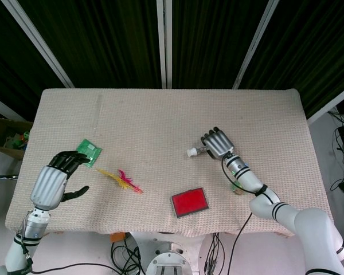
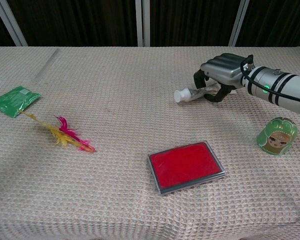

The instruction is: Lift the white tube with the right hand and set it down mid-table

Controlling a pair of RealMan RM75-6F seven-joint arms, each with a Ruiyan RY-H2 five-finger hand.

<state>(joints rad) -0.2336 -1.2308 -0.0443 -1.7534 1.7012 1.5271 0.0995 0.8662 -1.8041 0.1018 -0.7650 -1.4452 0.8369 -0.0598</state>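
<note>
Right hand (image 2: 221, 70): right of centre in the chest view, fingers curled down over the white tube (image 2: 192, 93), thumb hooked under its near side. Grip on the tube appears made.

White tube: lying crosswise, cap end pointing toward frame left and sticking out past the fingers; tail end covered by the hand. In the head view the cap (image 1: 191, 152) shows just left of the right hand (image 1: 217, 143).

Progress, as judged: grasp done. Whether the tube is off the cloth cannot be told; it looks at most barely raised. Carrying toward the middle of the table (image 2: 120, 100) and setting down remain.

Left hand (image 1: 60, 175): lower left of the head view, fingers loosely curled, thumb out, holding nothing; outside the chest view.

Other items: red flat case (image 2: 186, 166), lower centre; green doll-faced pot (image 2: 276, 136), right edge, below the right forearm; green packet (image 2: 16, 100), left edge; pink and yellow feather (image 2: 65, 134), just below-right of the packet.

Obscured: contact between fingertips and tube; tube print too small to read; pot largely behind the forearm in the head view.
</note>
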